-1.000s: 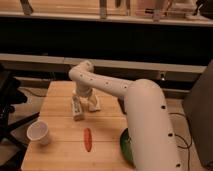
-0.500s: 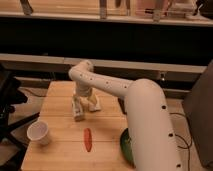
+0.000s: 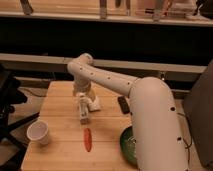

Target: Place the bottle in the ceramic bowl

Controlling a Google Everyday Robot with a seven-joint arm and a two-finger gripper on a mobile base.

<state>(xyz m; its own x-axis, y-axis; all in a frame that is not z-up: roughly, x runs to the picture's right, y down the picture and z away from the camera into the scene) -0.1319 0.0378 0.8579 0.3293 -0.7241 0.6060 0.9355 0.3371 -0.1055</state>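
The cream-white bottle (image 3: 83, 113) lies on the wooden table (image 3: 60, 105), pointing roughly toward the front edge. My gripper (image 3: 83, 101) hangs from the white arm straight down over the bottle's far end, at or just above it. The dark green ceramic bowl (image 3: 127, 145) sits at the front right of the table. It is mostly hidden behind my thick white arm (image 3: 150, 125), so only its left rim shows.
A flat white block (image 3: 93, 104) lies just right of the bottle. An orange carrot-like stick (image 3: 87, 139) lies in front of it. A white cup (image 3: 39, 132) stands at the front left. A dark flat object (image 3: 122, 104) lies by the arm. A dark chair (image 3: 7, 100) stands at the left.
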